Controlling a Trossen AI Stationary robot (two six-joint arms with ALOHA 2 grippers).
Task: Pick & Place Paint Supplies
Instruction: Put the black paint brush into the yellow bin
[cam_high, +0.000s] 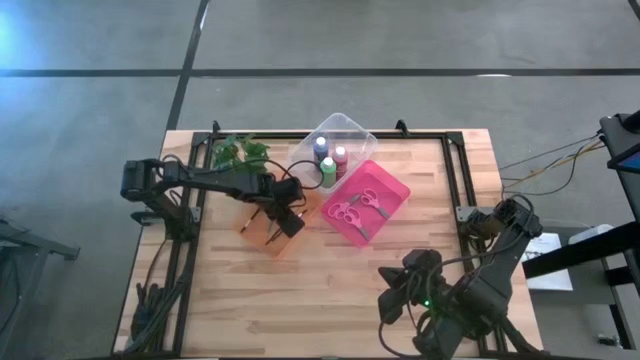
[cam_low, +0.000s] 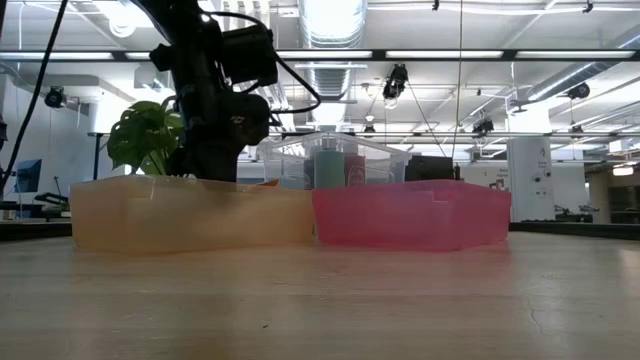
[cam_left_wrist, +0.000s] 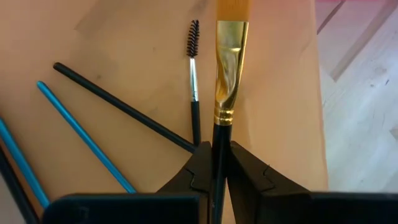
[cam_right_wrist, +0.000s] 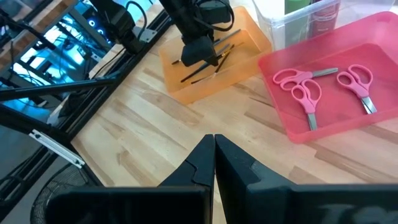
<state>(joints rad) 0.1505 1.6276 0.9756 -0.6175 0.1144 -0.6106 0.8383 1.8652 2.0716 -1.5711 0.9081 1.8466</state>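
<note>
Paintbrush held over the orange tray.
It is pinched by the left gripper; the right gripper is kept closed, empty, well apart from the tray.

The left arm stretches from its base at the table's left edge toward the middle, wrist bent downward, its left gripper lowered with the fingers pinched tight on the black handle of a paintbrush. The right arm sits folded near the table's front right corner, well apart from the left, its right gripper raised above the wood with both fingers pressed together and nothing between them. In the low view only the left arm shows, descending from above as a dark column of joints and cables.
</note>
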